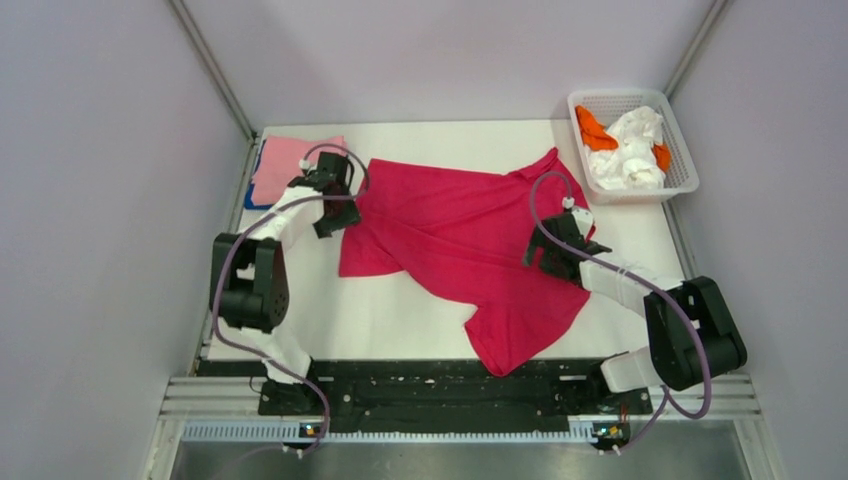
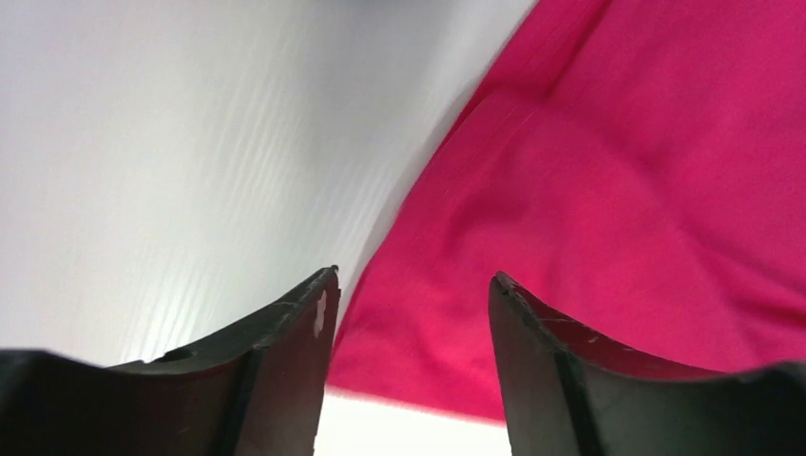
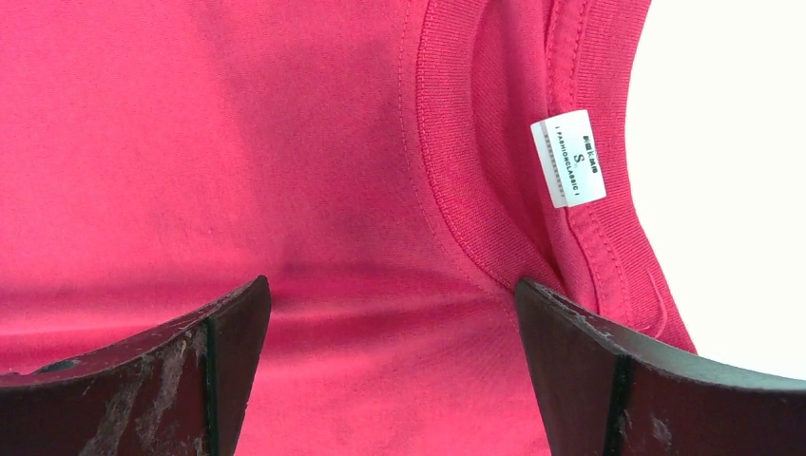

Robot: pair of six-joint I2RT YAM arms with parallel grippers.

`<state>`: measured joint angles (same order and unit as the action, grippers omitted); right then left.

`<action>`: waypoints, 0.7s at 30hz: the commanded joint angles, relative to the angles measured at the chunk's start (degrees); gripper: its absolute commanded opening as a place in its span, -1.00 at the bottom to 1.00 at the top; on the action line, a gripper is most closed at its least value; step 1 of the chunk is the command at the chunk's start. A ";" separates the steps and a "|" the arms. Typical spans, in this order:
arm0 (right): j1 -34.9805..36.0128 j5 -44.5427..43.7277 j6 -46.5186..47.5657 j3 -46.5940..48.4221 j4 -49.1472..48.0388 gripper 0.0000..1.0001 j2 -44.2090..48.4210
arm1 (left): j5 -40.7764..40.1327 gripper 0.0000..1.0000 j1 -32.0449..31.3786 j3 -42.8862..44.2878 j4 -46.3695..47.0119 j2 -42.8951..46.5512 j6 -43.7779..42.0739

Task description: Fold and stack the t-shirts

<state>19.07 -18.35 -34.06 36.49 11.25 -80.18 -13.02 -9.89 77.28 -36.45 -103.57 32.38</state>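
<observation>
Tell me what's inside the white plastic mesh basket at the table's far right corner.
Crumpled white cloth and bright orange cloth fill the white plastic mesh basket. Anything beneath them, and the basket floor, is covered.

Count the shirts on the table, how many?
3. The red t-shirt lies spread in the middle; the pink t-shirt sits folded far left, on a blue t-shirt peeking out. Others may hide underneath.
</observation>
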 commanded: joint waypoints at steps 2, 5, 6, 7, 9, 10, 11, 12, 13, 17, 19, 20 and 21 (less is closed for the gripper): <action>-0.83 -0.46 -0.04 0.13 4.26 0.97 -1.19 | -2.88 0.30 1.08 -17.03 -0.47 17.55 6.31; -0.82 -0.09 0.04 0.31 4.17 0.97 -1.35 | 1.88 0.31 2.63 -26.23 4.99 22.88 7.01; -0.80 0.04 -0.03 0.34 4.17 0.97 -1.38 | 4.25 0.30 3.35 -28.32 7.16 23.71 6.93; -0.85 0.03 -0.08 0.27 4.07 0.97 -1.38 | 7.63 0.27 3.91 -29.80 9.51 23.99 6.99; -0.80 -0.11 -0.10 0.22 4.13 0.97 -1.34 | 11.13 0.21 4.42 -31.38 12.74 23.35 7.31; -0.83 -0.19 -0.12 0.22 4.09 0.97 -1.29 | 12.26 0.18 4.48 -31.65 13.85 22.73 7.39; -0.81 -0.24 -0.08 0.10 4.15 0.98 -1.29 | 12.69 0.11 4.53 -31.67 14.64 21.87 7.54; -0.79 -0.31 -0.14 0.08 4.19 0.97 -1.29 | 14.56 0.06 4.61 -31.21 14.71 21.00 7.50; -0.83 -0.46 -0.18 0.12 4.31 0.97 -1.27 | 15.00 0.03 4.62 -30.93 14.44 20.09 7.51; -0.83 -1.07 -0.18 0.16 4.56 0.97 -1.46 | 14.64 -0.15 4.70 -30.62 14.54 17.92 7.33; -0.84 -1.36 -0.17 0.37 4.59 0.97 -1.59 | 14.60 -0.22 4.70 -30.51 14.87 17.32 7.38; -0.86 -1.47 -0.13 0.46 4.66 0.97 -1.70 | 14.71 -0.34 4.73 -30.32 14.91 17.17 7.16; -0.80 -1.59 -0.10 0.45 4.61 0.97 -1.79 | 15.08 -0.47 4.73 -30.15 14.88 17.03 7.06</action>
<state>18.94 -19.00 -34.02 36.56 11.57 -80.31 0.45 -5.41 45.63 -24.64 -85.97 39.29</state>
